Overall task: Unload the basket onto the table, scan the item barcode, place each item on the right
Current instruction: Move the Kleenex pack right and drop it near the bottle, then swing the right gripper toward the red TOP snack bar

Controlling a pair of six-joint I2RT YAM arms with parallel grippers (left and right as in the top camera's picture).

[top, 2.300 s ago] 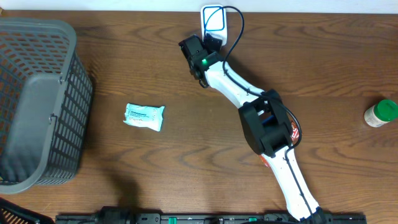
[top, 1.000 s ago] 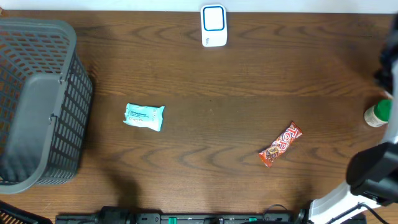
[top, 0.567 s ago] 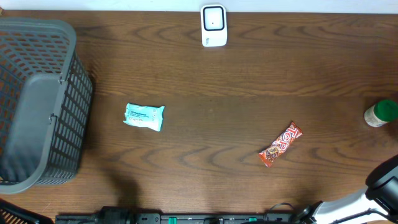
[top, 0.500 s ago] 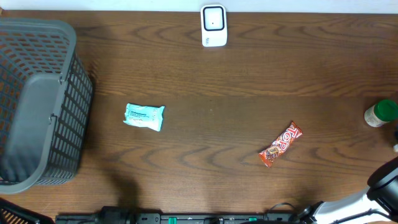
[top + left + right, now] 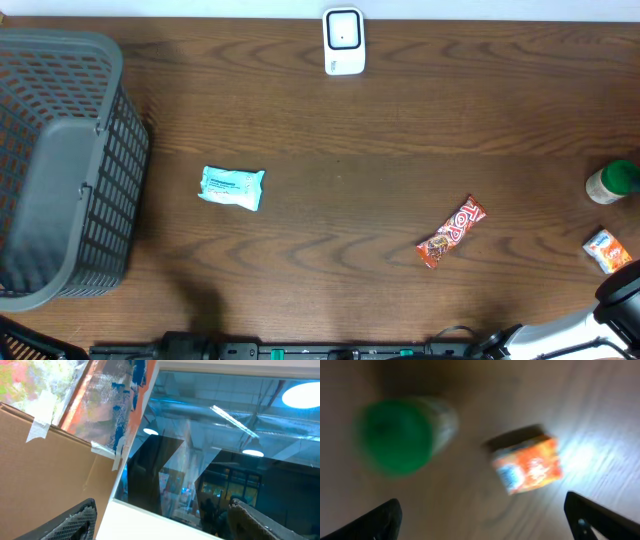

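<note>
A small orange packet [image 5: 606, 250] lies on the table at the right edge, just below a green-lidded bottle [image 5: 613, 182]. The right wrist view shows both blurred: the orange packet [image 5: 527, 465] and the bottle [image 5: 395, 442]. My right gripper [image 5: 482, 527] hovers over them, open, with nothing between its fingers. The white scanner [image 5: 343, 41] stands at the back middle. A teal packet [image 5: 232, 187] and a red candy bar [image 5: 451, 232] lie mid-table. My left gripper [image 5: 162, 522] is open and empty, facing a window and cardboard, away from the table.
A grey mesh basket [image 5: 60, 165] fills the left side. Part of my right arm [image 5: 622, 300] shows at the bottom right corner. The left arm does not show in the overhead view.
My right arm left the scanner and swung to the right edge. Its jaws opened, and the orange packet now lies on the table below the bottle.
</note>
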